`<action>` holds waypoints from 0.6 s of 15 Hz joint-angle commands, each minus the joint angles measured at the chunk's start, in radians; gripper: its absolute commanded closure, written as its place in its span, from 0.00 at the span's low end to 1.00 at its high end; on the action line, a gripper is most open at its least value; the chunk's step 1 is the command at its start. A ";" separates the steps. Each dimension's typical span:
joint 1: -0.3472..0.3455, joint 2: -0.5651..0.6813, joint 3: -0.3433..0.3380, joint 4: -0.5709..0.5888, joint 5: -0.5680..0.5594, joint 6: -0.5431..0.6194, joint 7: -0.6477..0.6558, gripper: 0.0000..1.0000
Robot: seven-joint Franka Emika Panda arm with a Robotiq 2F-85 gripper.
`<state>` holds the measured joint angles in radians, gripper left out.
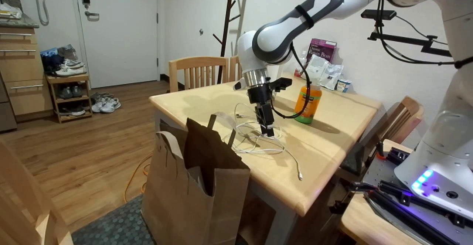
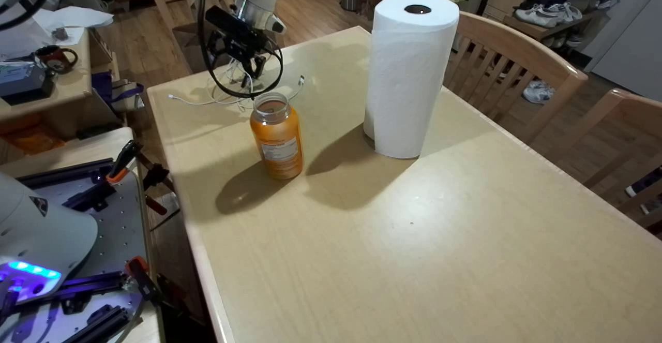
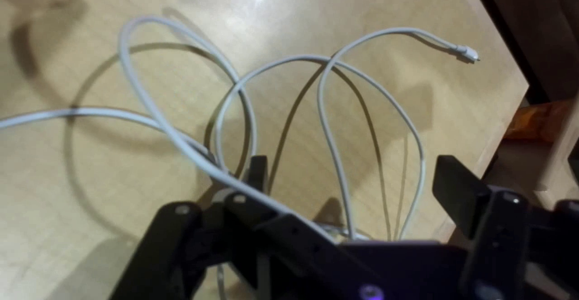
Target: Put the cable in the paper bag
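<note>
Paper bag is upright beside the table, mouth gaping up, paper handles standing; inside is mostly dark, can't tell contents; base runs out of frame, dotted chair seat just next to it. Orange jar stands on the table, clear neck uncovered at top; can't tell if the orange is fill or wrap. Mug sits on a side desk, can't see inside. Shoe rack carries shoes on its shelves. Table top is pale smooth wood with soft shadows; paper towel roll upright on it in an exterior view, cereal box and pouches at the end near the wall. Room: plank floor, white door, coat stand, wooden chairs round the table. Cable is on the table, outside the bag, heaped in loose overlapping loops at the tips of the gripper; some loops arch up, their shadows falling apart from them on the wood. One tail runs out of the heap toward a table corner, its white plug pointing at that corner; in the wrist view the same plug points right and a bit down. Another plug lies on the opposite side of the heap, so the overall spread goes plug to plug, curved all the way. Gripper aims down, jaws spread wide apart; strands show in the gap, one crossing in front of the finger at the left of the wrist view, can't tell if it touches.
</note>
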<state>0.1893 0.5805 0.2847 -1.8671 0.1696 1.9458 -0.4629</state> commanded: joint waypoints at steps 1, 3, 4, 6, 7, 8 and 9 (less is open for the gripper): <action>-0.013 0.000 0.005 -0.042 -0.003 0.094 -0.023 0.00; 0.000 0.007 -0.005 -0.051 -0.032 0.132 -0.006 0.00; -0.003 0.008 -0.002 -0.055 -0.035 0.143 -0.008 0.00; 0.000 0.010 -0.005 -0.062 -0.050 0.160 -0.001 0.00; 0.000 0.013 -0.005 -0.061 -0.053 0.162 0.003 0.00; -0.001 0.014 -0.005 -0.062 -0.053 0.167 0.006 0.00; -0.001 0.014 -0.006 -0.064 -0.053 0.172 0.010 0.00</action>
<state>0.1884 0.5891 0.2801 -1.9112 0.1408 2.0696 -0.4663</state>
